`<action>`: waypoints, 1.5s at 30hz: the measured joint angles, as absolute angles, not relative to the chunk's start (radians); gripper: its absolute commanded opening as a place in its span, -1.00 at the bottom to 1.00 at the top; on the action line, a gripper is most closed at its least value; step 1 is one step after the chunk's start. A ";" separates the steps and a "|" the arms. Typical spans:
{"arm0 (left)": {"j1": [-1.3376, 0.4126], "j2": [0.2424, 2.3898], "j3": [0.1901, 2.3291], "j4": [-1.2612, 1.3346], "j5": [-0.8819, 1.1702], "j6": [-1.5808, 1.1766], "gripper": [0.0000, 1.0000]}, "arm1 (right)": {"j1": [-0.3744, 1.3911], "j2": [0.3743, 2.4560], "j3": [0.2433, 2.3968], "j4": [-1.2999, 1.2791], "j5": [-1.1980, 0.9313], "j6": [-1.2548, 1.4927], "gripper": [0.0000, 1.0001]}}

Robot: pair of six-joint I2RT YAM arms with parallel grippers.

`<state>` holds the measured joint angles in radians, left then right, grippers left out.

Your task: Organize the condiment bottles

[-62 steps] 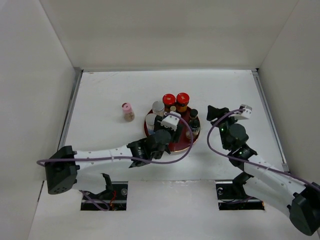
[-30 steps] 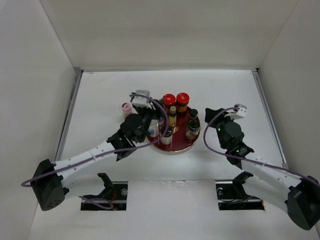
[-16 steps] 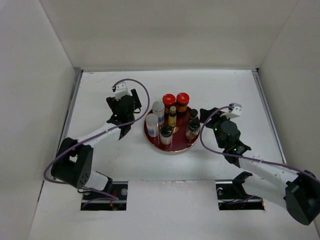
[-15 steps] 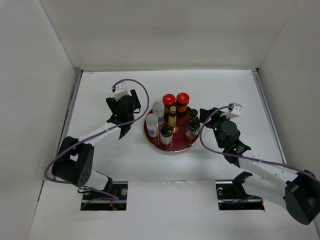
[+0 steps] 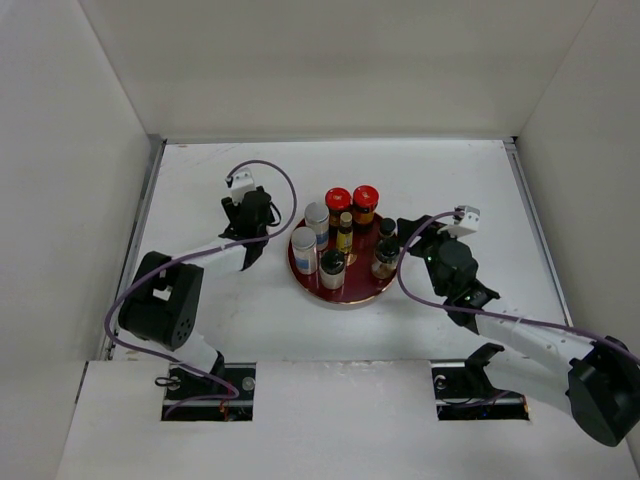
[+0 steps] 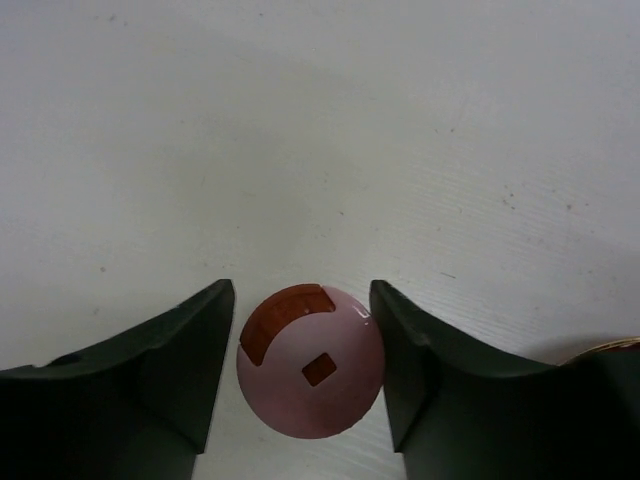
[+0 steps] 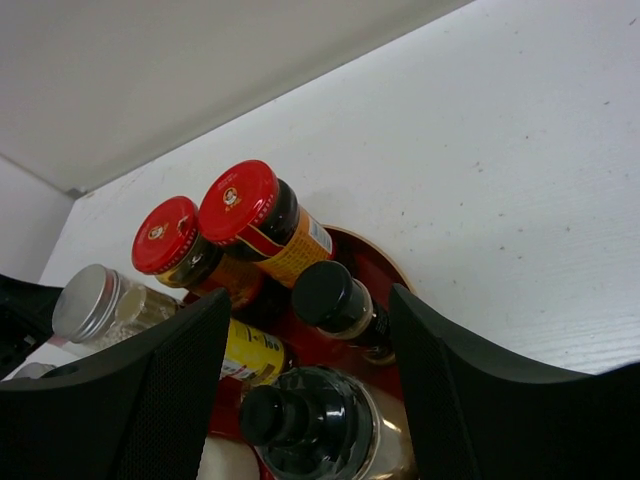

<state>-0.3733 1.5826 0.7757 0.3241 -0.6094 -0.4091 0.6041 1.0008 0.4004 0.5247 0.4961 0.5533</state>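
Pink-capped small bottle [image 6: 311, 360] between the fingers of the left gripper [image 6: 301, 292] — near the dark red round tray [image 5: 352, 291], on its left.
Fingers hug its cap, grip unclear; right gripper [image 7: 308, 298] gapes wide — beside the tray's bottles [image 7: 262, 222].

The pink-capped bottle [image 6: 311, 374] sits between the left gripper's [image 6: 301, 296] spread fingers.

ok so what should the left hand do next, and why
Probably close the left hand on the pink-capped bottle. Its fingers flank the cap on both sides, with a slight gap on one side, so it seems ungripped. This bottle stands on the table, outside the dark red tray that holds the other bottles.
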 measured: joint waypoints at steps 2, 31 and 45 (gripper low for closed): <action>-0.374 1.581 0.777 0.326 -0.607 -0.412 -0.12 | 0.605 1.002 0.400 0.525 0.496 0.553 0.38; -1.038 1.324 0.855 0.412 -0.586 -0.312 -0.19 | 0.581 0.928 0.393 0.531 0.519 0.566 0.46; -1.055 1.536 0.859 0.430 -0.590 -0.311 -0.19 | 0.575 0.930 0.393 0.532 0.517 0.573 0.46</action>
<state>-1.0550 1.5364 0.8589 0.4305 -0.5896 -0.3107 0.5755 0.9298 0.3927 0.5316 0.5175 0.5732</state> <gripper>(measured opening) 0.469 0.731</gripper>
